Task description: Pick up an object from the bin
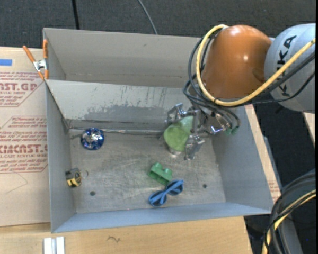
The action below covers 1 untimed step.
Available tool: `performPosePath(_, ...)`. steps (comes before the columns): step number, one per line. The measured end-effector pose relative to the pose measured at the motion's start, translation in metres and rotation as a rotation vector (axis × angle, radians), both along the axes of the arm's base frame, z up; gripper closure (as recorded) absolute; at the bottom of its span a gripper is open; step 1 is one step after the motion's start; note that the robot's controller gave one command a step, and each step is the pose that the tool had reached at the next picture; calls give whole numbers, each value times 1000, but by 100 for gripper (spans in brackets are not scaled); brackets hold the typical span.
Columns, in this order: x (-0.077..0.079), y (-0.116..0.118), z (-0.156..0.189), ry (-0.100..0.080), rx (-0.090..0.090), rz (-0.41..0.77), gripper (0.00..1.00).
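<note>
Grey metal bin (pixel 122 62), seen from above and a little to one side. The arm enters from the right of the view, its wrist capped by an orange cover (pixel 236 62) and looped with yellow and black cables (pixel 197 62).

The gripper (pixel 184 131) is placed right of the bin's centre, close to the foot of the back wall. A pale green round thing (pixel 175 136) is seen between its metal fingers (pixel 193 144): one finger is set at the thing's upper left, the other at its lower right. The fingers are closed in narrowly against its sides, so the thing is taken as held. Whether it rests on the floor or is raised off it cannot be told.

Orientation of the green thing: the outline is nearly round, slightly longer along the line from upper right to lower left. A greyer patch is noted at its lower edge. No distinct front end or pointing tip can be made out.

Other things, well apart from one another except the block and sunglasses, which lie right against each other:
- a green block (pixel 160 172), below the gripper, near it but not touched;
- blue sunglasses (pixel 166 192), just beside the block toward the near wall, long axis slanting up to the right;
- a blue speckled ball (pixel 92 138), at the left, by the back wall;
- a small yellow and black thing (pixel 73 178), in the near left corner; its kind cannot be told.
</note>
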<state>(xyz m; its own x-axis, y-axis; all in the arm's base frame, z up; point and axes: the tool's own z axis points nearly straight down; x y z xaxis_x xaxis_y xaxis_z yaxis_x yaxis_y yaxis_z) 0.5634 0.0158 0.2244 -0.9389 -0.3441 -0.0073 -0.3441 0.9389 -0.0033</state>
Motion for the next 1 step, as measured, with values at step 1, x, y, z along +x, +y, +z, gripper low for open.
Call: performPosePath(1, 11, 11, 44, 1, 1, 76, 100)
